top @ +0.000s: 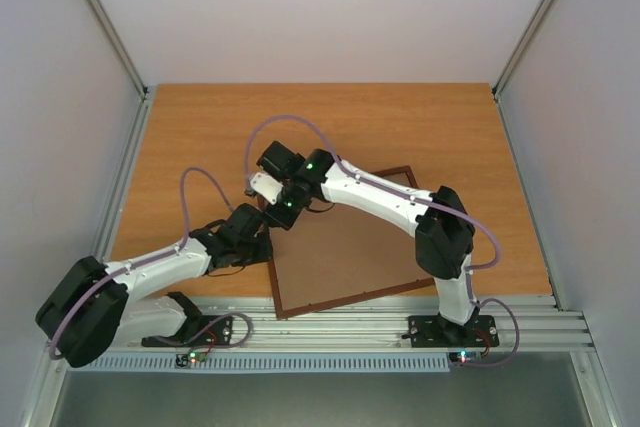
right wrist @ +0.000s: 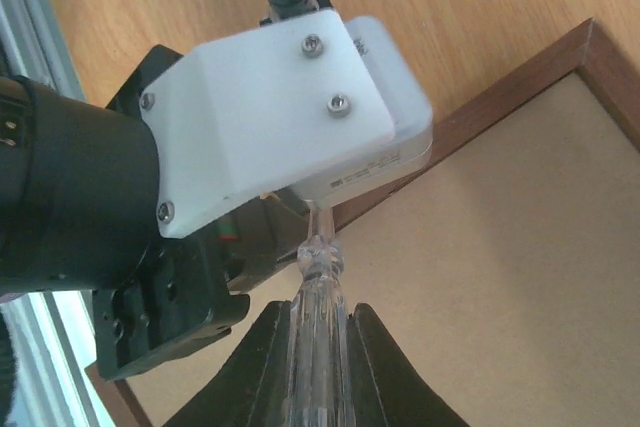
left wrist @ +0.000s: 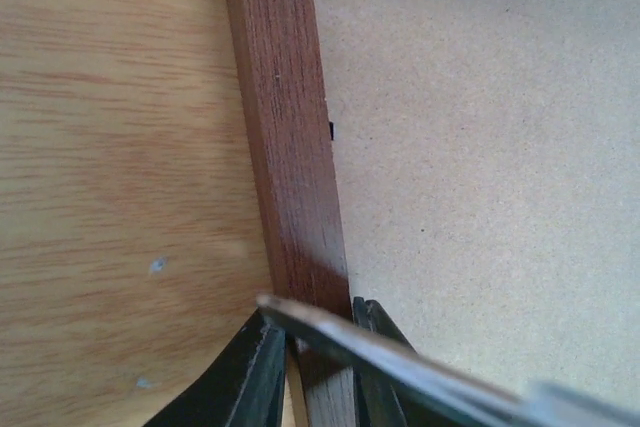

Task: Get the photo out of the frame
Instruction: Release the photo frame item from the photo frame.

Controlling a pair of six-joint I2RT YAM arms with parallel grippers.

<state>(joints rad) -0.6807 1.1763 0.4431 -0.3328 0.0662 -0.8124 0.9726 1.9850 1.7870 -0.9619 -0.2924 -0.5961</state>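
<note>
The photo is out of sight, presumably under the brown back (top: pixel 350 257) of the frame (top: pixel 340 300), which lies face down. The left gripper (left wrist: pixel 315 325) straddles the frame's left rail, though its grip cannot be told. The right gripper (right wrist: pixel 320 315) clenches a clear tool (right wrist: pixel 318 272) aimed at that rail. A slipping tip could gouge the wood or skid an unpinned frame. Pale walls (top: pixel 300 7) enclose the orange wood-grain table (top: pixel 200 137).
</note>
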